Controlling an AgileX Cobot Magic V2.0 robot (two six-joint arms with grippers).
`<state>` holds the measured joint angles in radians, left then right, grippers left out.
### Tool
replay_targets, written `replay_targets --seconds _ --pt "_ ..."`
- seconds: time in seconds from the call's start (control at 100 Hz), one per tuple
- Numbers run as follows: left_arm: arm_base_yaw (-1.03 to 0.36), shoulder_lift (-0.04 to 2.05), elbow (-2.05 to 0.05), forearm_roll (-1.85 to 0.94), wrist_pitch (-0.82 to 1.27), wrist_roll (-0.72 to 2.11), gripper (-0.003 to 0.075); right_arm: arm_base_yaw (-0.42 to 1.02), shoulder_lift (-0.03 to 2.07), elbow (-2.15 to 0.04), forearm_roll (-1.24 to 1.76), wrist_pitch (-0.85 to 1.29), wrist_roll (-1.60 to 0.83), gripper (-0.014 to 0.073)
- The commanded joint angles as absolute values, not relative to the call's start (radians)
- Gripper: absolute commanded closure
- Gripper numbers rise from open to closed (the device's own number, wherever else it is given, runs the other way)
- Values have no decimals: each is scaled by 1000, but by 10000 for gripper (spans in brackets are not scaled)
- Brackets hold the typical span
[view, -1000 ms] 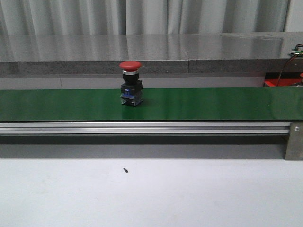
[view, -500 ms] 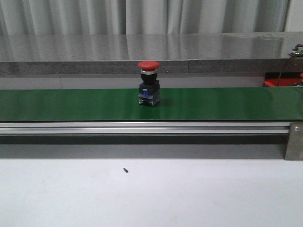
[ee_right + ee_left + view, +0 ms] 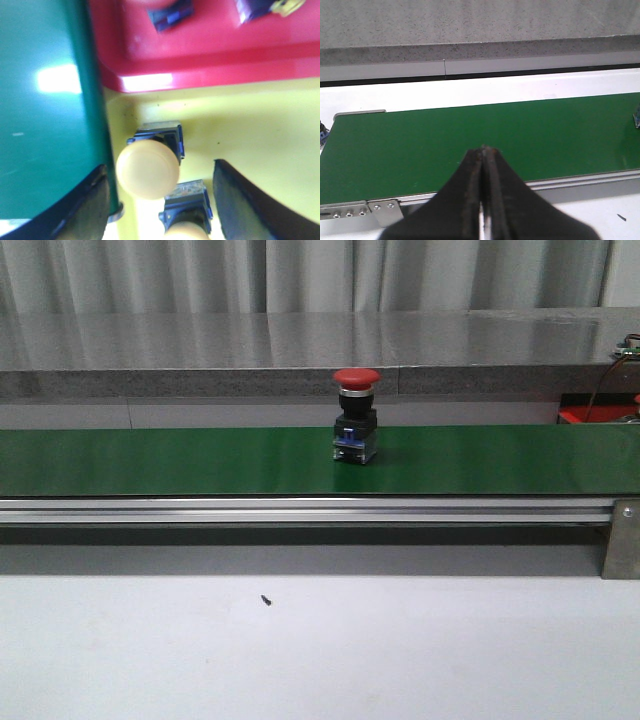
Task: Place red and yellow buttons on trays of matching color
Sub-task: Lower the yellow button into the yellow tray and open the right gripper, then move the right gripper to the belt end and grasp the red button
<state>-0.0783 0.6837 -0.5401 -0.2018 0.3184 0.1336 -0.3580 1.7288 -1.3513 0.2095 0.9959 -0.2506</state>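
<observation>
Red button [image 3: 356, 415] has ridden further right along the green belt [image 3: 150, 460] since 1 s ago, upright, about midway across belt's width, approx mid-length — heading toward my right side. My left gripper [image 3: 482, 200]: jaws pressed together, empty. My right gripper [image 3: 160, 200]: jaws spread over yellow tray [image 3: 260, 130], yellow button [image 3: 148, 169] between them, red tray [image 3: 210, 55] just beside — must clear soon for the red pick.

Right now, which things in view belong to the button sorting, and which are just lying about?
Job: red button riding the belt; yellow buttons in the yellow tray; red tray; left gripper shut; right gripper open.

Lying about: small dark speck on the table.
</observation>
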Motion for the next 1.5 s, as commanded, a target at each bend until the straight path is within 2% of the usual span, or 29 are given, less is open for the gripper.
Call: replay_targets --seconds 0.0,0.27,0.74,0.86,0.97,1.49 --pt "-85 687 -570 -212 242 132 740 -352 1622 -1385 230 982 -261 134" --pt "-85 687 -570 -212 242 132 740 -210 1501 -1385 267 1004 -338 134" --pt "-85 687 -570 -212 242 132 740 137 1542 -1385 266 924 -396 132" --pt "-85 687 -570 -212 242 132 740 196 1580 -1385 266 882 -408 60" --pt "-85 687 -570 -212 242 132 740 223 1613 -1389 266 856 -408 6" --pt "-85 687 -570 -212 242 132 740 226 1764 -1517 266 842 -408 11"
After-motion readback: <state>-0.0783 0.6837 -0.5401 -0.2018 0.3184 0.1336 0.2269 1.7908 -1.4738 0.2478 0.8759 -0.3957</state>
